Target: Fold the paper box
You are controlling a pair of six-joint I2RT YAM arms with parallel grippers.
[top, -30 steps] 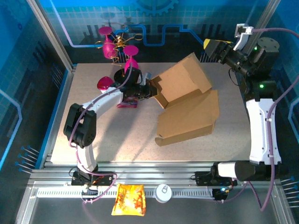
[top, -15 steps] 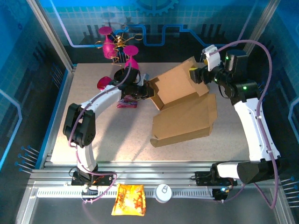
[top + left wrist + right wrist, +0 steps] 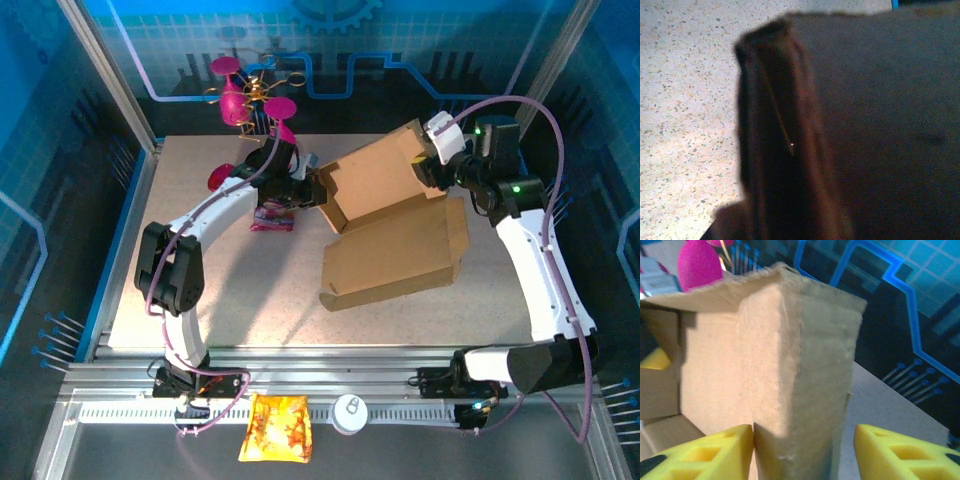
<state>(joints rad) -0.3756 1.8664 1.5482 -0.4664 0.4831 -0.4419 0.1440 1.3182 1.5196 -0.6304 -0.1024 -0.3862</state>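
Paper box (image 3: 395, 225): partly raised, on the right half of the tabletop (image 3: 210, 300), reaching its far edge.
Left gripper (image 3: 312, 190): clenched on the box's left flap.
Right gripper (image 3: 804, 435): spread, straddling its far corner.

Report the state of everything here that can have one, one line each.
paper box: partly folded, back panel raised, front panel flat on the table.
left gripper: shut on the paper box's left edge.
right gripper: open, fingers astride the box's raised right corner.
pink snack packet: lying flat beside the left gripper.
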